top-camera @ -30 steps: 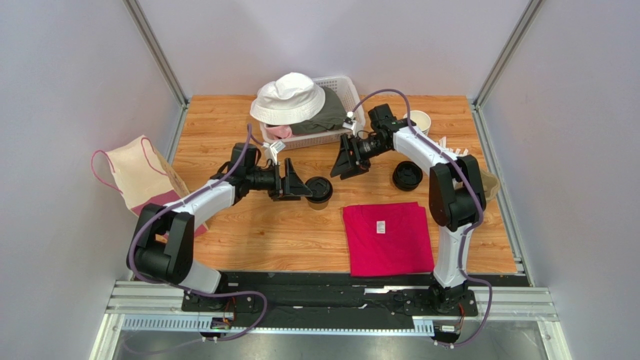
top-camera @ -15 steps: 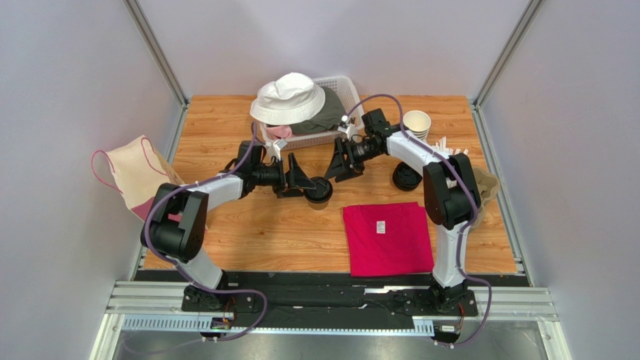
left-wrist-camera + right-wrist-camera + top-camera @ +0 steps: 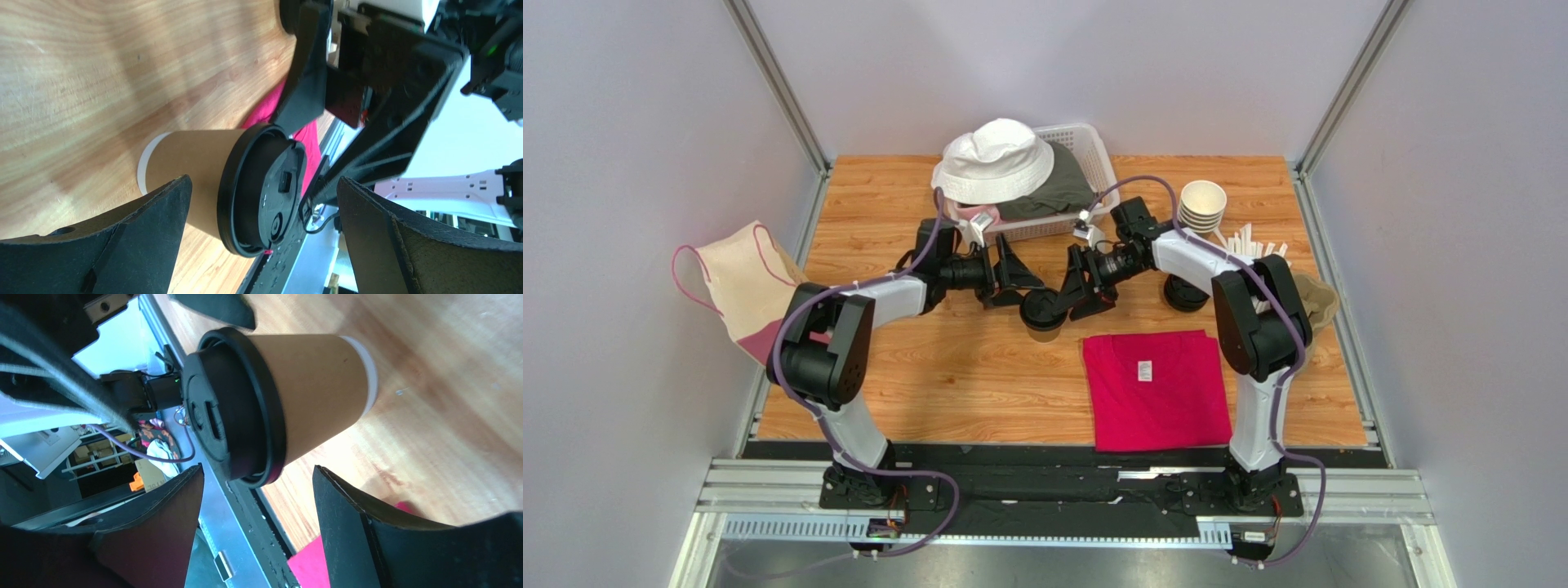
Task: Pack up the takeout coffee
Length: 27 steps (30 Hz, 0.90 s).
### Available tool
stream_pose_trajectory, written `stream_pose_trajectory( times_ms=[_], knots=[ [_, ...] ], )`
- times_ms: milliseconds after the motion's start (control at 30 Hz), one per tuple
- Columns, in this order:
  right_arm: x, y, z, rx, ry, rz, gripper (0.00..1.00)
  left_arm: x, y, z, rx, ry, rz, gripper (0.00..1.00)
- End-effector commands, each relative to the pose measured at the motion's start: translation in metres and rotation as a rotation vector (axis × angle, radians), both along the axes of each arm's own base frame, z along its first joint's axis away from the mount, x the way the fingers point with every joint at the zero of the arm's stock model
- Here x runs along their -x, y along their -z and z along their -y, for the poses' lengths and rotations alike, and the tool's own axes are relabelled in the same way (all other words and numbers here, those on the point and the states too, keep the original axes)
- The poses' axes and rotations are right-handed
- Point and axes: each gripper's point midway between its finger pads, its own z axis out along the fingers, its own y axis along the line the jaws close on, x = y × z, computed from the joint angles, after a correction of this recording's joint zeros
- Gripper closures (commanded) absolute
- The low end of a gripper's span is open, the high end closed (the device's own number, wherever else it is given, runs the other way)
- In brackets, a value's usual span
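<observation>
The takeout coffee [image 3: 1042, 309] stands upright on the wooden counter [image 3: 928, 380] near its middle, black lid on, in the gap between the two end effectors and just beyond the red T-shirt's far left corner. At the far left a cream and pink cloth bag [image 3: 744, 288] stands on the counter by its edge. Next comes the left end effector [image 3: 1011, 272], its jaws spread wide; in its wrist view its fingers [image 3: 141, 245] frame the cup on both sides without touching it. Behind it, a white bucket hat [image 3: 995, 159] sits on a white basket [image 3: 1081, 147] at the far edge. On the other side of the cup, the right end effector [image 3: 1078, 284] also has its jaws apart, and in its wrist view both fingers [image 3: 380, 539] stand clear of the tan wall and the lid. Neither end effector grips anything. The red T-shirt [image 3: 1155, 386] lies flat at the near edge. To the right, a stack of black lids [image 3: 1185, 292] rests beside the right arm, with a stack of lidless tan cups [image 3: 1201, 202] farther back.
</observation>
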Motion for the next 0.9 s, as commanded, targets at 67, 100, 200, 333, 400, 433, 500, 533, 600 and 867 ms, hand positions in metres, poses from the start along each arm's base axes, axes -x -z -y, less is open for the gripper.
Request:
stream_pose_trajectory(
  times_ms=[67,100,200,333,400,433,500,533,600,867],
  knots=[
    [0.016,-0.032,-0.016,-0.083,-0.053,0.061,0.31,-0.024,-0.023,-0.009,0.034,-0.043,0.068,0.03],
    [0.016,-0.032,-0.018,-0.088,-0.057,0.066,0.31,-0.022,-0.024,-0.012,0.033,-0.050,0.054,0.03],
    [0.017,-0.033,-0.022,-0.097,-0.056,0.064,0.31,-0.012,-0.026,-0.029,0.030,-0.078,0.018,0.04],
    [0.014,-0.032,-0.025,-0.103,-0.034,0.051,0.30,0.013,-0.023,-0.046,0.007,-0.114,-0.054,0.04],
    [0.013,-0.031,-0.029,-0.114,-0.020,0.038,0.30,0.021,-0.028,-0.050,0.007,-0.138,-0.072,0.04],
    [0.013,-0.032,-0.032,-0.119,-0.021,0.038,0.30,0.027,-0.023,-0.052,0.006,-0.148,-0.095,0.03],
    [0.011,-0.033,-0.037,-0.126,-0.014,0.044,0.29,0.029,-0.026,-0.053,0.014,-0.168,-0.106,0.02],
    [0.013,-0.033,-0.040,-0.128,-0.019,0.044,0.29,0.031,-0.024,-0.054,0.014,-0.174,-0.117,0.01],
    [0.012,-0.035,-0.046,-0.138,-0.022,0.054,0.28,0.031,-0.022,-0.054,0.018,-0.186,-0.130,0.01],
    [0.032,-0.031,-0.031,-0.100,-0.053,0.031,0.25,0.012,-0.019,-0.051,0.037,-0.204,-0.125,0.01]
  ],
)
